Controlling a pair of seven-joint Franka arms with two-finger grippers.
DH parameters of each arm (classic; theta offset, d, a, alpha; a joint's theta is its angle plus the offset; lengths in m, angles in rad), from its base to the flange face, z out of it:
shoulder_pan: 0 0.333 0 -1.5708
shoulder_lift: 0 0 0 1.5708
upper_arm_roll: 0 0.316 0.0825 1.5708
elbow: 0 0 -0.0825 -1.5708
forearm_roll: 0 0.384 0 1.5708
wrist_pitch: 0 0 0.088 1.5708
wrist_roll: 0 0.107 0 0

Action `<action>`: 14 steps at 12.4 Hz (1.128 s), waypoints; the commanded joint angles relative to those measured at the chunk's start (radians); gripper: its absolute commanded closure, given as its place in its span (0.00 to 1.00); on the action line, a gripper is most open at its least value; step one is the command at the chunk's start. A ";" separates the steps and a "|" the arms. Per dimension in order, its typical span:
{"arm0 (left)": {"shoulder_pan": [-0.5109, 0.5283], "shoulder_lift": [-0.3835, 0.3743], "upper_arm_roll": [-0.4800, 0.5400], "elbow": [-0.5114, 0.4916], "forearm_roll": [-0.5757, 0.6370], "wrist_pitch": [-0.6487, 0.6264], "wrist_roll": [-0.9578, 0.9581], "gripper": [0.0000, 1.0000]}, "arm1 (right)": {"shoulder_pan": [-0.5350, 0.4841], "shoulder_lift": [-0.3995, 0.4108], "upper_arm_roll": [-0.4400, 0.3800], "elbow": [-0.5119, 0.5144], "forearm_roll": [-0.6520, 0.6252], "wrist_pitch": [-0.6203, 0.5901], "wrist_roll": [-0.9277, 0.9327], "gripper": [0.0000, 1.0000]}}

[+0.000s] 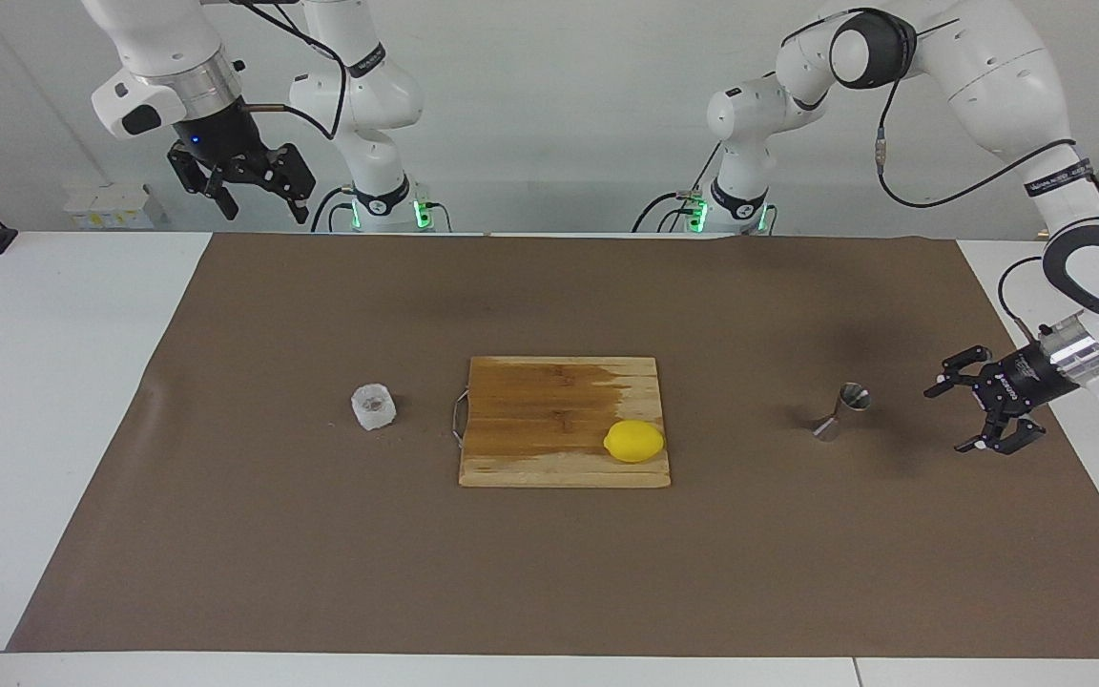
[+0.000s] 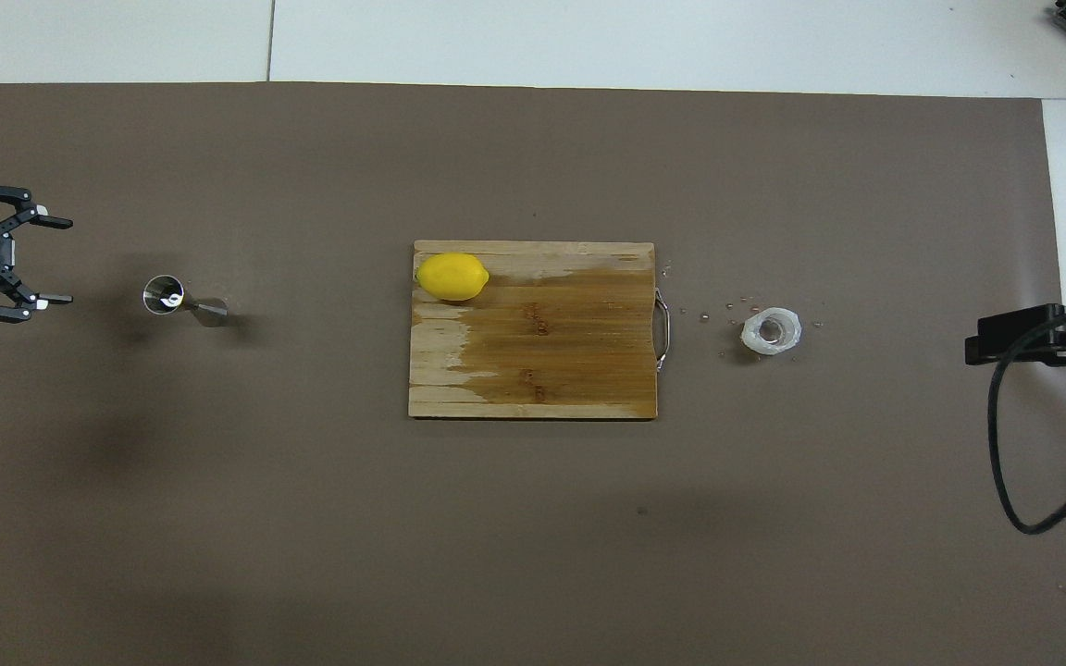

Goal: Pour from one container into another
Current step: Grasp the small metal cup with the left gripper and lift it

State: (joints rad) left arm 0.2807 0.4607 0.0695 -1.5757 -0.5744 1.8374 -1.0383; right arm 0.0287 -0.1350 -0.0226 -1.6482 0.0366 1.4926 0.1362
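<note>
Left gripper (image 1: 962,416) low over brown mat (image 1: 549,572), turned sideways, fingers spread wide, holding nothing. Steel jigger (image 1: 843,411) stands upright just beside open fingertips, not touched; sideways pose likely lines jaws up with jigger's narrow waist. Translucent cup (image 1: 373,406) sits well apart from this gripper, past wooden board (image 1: 549,420) carrying lemon (image 1: 633,441), toward right arm's end. Small droplets on mat near cup. Right gripper (image 1: 254,196) waits high above mat's edge, fingers spread, empty. Pouring not yet begun.
</note>
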 commanded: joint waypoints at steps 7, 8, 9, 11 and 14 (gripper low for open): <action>-0.046 -0.189 -0.008 -0.392 -0.191 0.164 -0.017 0.00 | -0.012 -0.009 0.009 -0.001 -0.009 -0.009 0.006 0.00; -0.057 -0.197 -0.008 -0.426 -0.218 0.208 -0.017 0.00 | -0.012 -0.009 0.009 -0.001 -0.009 -0.009 0.006 0.00; -0.058 -0.203 -0.008 -0.441 -0.263 0.223 -0.017 0.00 | -0.012 -0.009 0.009 -0.001 -0.009 -0.009 0.006 0.00; -0.075 -0.215 -0.011 -0.489 -0.301 0.273 -0.009 0.00 | -0.012 -0.009 0.009 -0.001 -0.009 -0.009 0.006 0.00; -0.114 -0.215 -0.013 -0.506 -0.352 0.334 -0.009 0.00 | -0.012 -0.009 0.009 -0.001 -0.009 -0.009 0.006 0.00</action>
State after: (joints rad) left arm 0.1939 0.2854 0.0502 -2.0270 -0.8951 2.1151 -1.0476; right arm 0.0287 -0.1350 -0.0226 -1.6482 0.0366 1.4926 0.1362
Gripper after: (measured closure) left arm 0.000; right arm 0.000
